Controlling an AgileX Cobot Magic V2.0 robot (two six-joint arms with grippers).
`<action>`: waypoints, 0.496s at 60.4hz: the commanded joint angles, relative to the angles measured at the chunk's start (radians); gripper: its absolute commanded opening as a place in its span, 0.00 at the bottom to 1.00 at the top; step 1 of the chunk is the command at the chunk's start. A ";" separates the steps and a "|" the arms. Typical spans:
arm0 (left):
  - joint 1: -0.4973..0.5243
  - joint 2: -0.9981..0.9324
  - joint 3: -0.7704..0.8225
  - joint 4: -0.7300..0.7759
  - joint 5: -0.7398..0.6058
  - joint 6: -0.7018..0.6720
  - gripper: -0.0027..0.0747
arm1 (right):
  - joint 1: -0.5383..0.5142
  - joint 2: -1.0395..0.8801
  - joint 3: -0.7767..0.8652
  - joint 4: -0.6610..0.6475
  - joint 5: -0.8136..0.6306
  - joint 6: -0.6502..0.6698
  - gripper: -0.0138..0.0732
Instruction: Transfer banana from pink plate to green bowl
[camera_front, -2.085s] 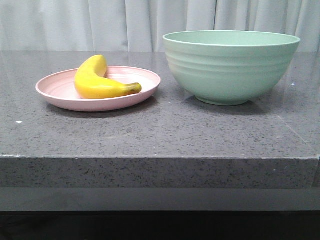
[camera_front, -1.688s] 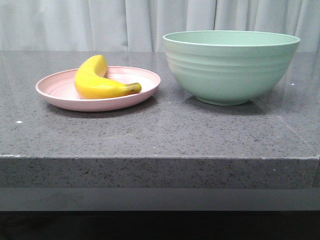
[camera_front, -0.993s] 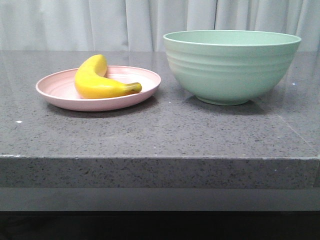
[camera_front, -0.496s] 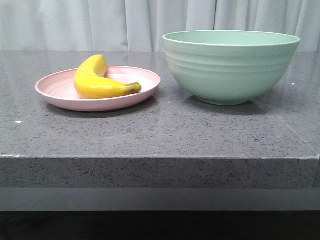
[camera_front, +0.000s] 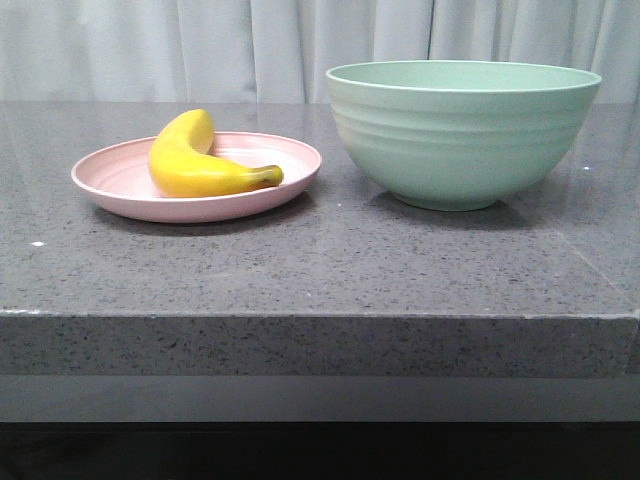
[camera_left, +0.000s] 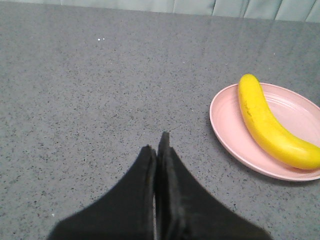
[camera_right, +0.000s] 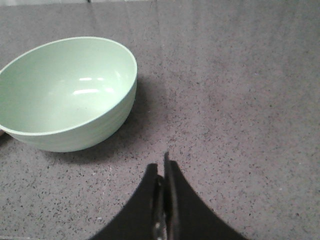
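the short curved yellow banana (camera_front: 205, 160) lies on the flat round pink plate (camera_front: 120, 185), beside the big deep green bowl (camera_front: 460, 135). the black left gripper (camera_left: 159, 146) and black right gripper (camera_right: 165, 164) are pinched together, holding nothing, waiting to start.

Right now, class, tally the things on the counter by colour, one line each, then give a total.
Yellow: 1, the banana
Pink: 1, the pink plate
Green: 1, the green bowl
Total: 3
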 joint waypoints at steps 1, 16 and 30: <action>-0.006 0.034 -0.032 -0.018 -0.068 -0.008 0.01 | -0.006 0.027 -0.030 0.003 -0.063 -0.009 0.08; -0.006 0.086 -0.032 0.007 -0.070 -0.001 0.02 | -0.006 0.043 -0.030 0.000 -0.062 -0.009 0.11; -0.006 0.095 -0.032 0.008 -0.070 0.023 0.66 | -0.006 0.043 -0.030 -0.001 -0.062 -0.009 0.61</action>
